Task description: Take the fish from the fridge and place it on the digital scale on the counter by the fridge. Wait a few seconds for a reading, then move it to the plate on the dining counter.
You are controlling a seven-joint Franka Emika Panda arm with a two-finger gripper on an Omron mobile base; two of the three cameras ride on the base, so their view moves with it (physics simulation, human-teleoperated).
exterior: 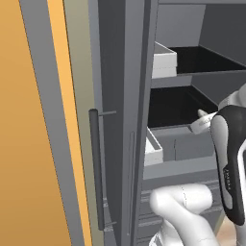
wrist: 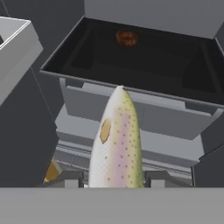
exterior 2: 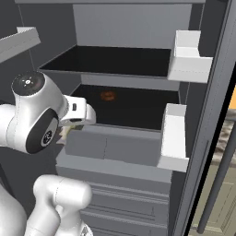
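Note:
The fridge (exterior 2: 124, 23) stands open in front of me, with dark shelves and grey drawers inside. My gripper (wrist: 116, 178) is shut on the fish (wrist: 117, 140), a pale speckled body with a pinkish stripe. The fish points away from the hand toward the front edge of the middle shelf (wrist: 131, 61) and hangs in the air in front of the drawers. In the right base view the hand sits at the left side of the fridge opening, level with the middle shelf (exterior 2: 129, 108). The digital scale and the plate are out of view.
A small reddish-brown item (exterior 2: 108, 95) lies far back on the middle shelf. White door bins (exterior 2: 173, 138) jut out on the right. The open door with its dark bar handle (exterior: 96, 168) stands to my left. A sliver of speckled granite (exterior 2: 229, 133) shows past the right door.

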